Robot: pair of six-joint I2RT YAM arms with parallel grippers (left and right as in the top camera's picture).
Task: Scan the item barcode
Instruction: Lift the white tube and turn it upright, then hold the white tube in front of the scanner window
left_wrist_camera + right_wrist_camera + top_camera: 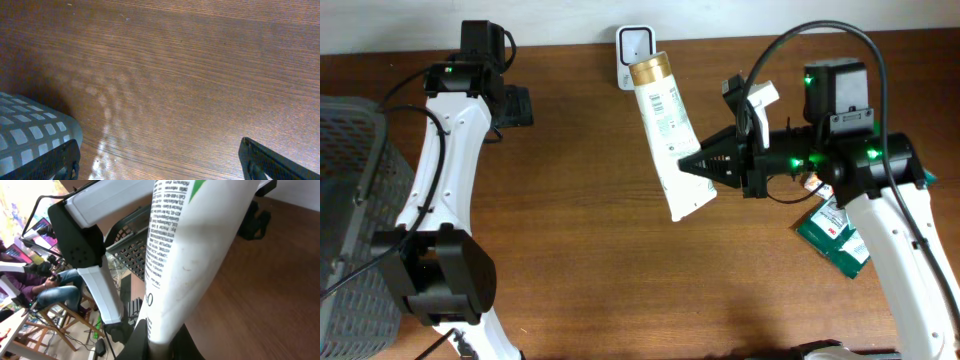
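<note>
Right claw pinching tube by crimped end, lifted off desk, cap at scanner; I judge this brings barcode within reach. Left claw spread, empty.

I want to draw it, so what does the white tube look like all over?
The white tube looks like soft plastic, with a gold cap at one end and a flat crimped end at the other. It carries small dark print, a green mark and a barcode near the cap. The right arm's fingers pinch it near the crimped end, cap pointing at a small white device.
</note>
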